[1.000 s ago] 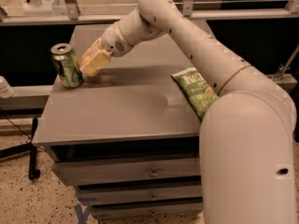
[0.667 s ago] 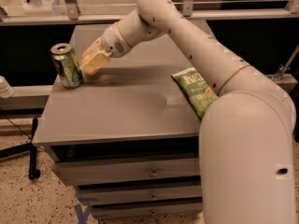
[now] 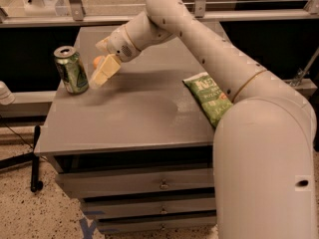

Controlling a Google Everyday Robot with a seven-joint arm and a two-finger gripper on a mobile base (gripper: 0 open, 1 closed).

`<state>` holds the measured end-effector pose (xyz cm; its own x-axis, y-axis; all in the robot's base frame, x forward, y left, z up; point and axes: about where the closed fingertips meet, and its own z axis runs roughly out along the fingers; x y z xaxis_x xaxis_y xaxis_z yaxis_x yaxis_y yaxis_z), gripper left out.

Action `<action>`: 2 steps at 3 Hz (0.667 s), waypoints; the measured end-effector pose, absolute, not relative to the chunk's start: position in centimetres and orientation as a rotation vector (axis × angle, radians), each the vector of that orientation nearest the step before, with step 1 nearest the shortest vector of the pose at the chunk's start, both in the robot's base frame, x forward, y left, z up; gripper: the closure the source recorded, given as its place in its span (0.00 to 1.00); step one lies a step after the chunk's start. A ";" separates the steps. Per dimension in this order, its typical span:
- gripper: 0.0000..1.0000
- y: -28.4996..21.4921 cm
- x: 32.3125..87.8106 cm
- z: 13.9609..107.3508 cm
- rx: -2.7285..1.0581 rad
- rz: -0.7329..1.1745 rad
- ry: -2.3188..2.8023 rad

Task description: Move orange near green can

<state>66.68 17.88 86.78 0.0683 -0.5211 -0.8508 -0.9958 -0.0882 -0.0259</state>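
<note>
The green can (image 3: 71, 69) stands upright near the table's left edge, silver top showing. The orange (image 3: 98, 61) peeks out just right of the can, mostly hidden behind my gripper. My gripper (image 3: 103, 72) is low over the table, right beside the can and around or directly in front of the orange. Its cream tip reaches down almost to the tabletop. The orange rests on the table and is not held.
A flat green chip bag (image 3: 208, 97) lies at the table's right side, partly behind my arm. The grey table (image 3: 129, 118) has drawers below its front edge. A railing and dark shelving run behind it.
My gripper has shifted very slightly right, away from the can. The can and chip bag have not moved.
</note>
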 end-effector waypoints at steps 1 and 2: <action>0.00 17.8 66.7 86.8 -1.687 0.916 1.525; 0.00 16.2 67.0 87.1 -1.632 0.906 1.540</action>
